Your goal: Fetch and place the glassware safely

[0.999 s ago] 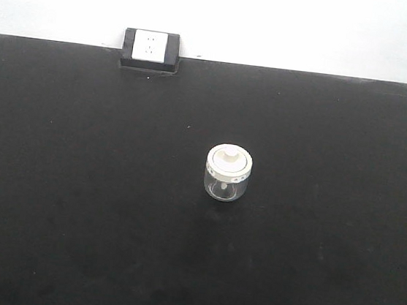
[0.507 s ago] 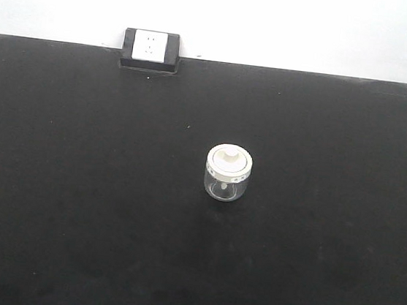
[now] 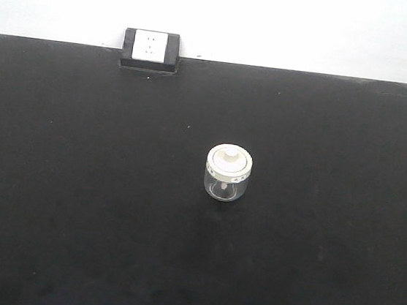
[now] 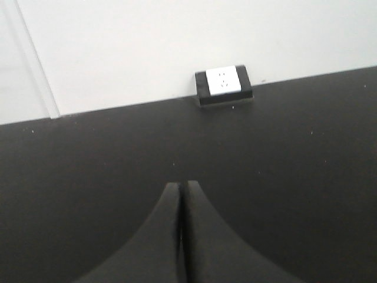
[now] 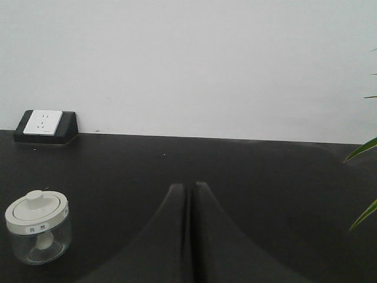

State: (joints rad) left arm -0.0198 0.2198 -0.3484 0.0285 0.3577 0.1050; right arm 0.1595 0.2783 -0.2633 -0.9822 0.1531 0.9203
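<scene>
Glassware, a small squat clear glass jar (image 3: 227, 174) with a round cream-white lid and a central knob, was seen upright near the middle of the wide black table (image 3: 73, 196) in the front-facing view, standing alone and well apart from every edge. Neither arm was shown in that view. A black-framed white wall socket block (image 3: 150, 49) was seen at the far edge of the table against the white wall (image 3: 313, 25), to the left of the jar and well behind it. From the right wrist view the jar (image 5: 38, 226) was caught low at the left, with a printed band around its lid and something pale hanging inside the glass, details not resolved from the front; the same view alone showed thin green plant leaves (image 5: 362, 177) at the right border. The right gripper (image 5: 189, 194) was seen with its dark fingers pressed together, nothing held between them, and the jar lay well to its left, untouched. From the left wrist view the jar was not shown at all; only the socket block (image 4: 224, 85), the table and the wall were presented. The left gripper (image 4: 180, 191) was likewise closed tight on nothing above bare tabletop.
</scene>
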